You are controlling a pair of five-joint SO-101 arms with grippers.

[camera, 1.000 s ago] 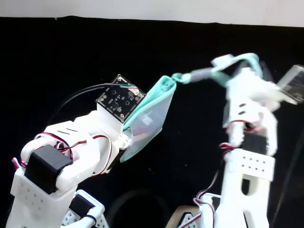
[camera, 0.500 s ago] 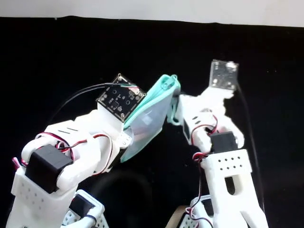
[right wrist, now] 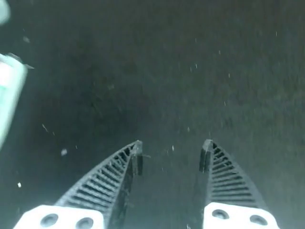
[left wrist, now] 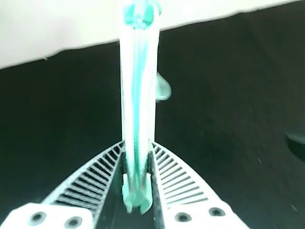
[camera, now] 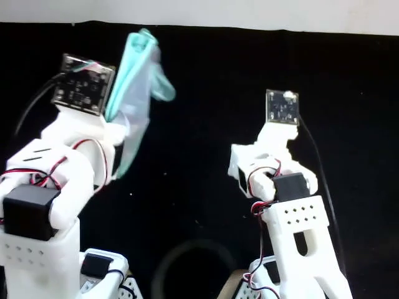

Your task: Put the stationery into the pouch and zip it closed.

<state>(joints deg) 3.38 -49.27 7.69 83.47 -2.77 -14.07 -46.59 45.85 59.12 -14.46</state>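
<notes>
Black cloth covers the table (camera: 206, 75) from the near side to a pale strip of wall (camera: 249, 12) along the far edge. The left arm (camera: 56, 180) stands raised at one side of the table, and its left gripper (left wrist: 138, 145) is clamped on the pouch (camera: 134, 93), both fingers pressed flat against its sides near one end. The pouch hangs in the air, off the cloth, with its long axis running nearly upright in the high view, the free end pointing toward the far wall and leaning slightly toward the middle of the table. From the left wrist view it shows edge-on, a thin translucent body with teal trim running straight away from the fingers. A teal loop (camera: 163, 87) juts from its upper part on the side facing the other arm. The right arm (camera: 299, 218) stands well apart from the pouch, with bare black cloth between them. The right gripper (right wrist: 171, 150) is spread, holding nothing, over bare cloth.
</notes>
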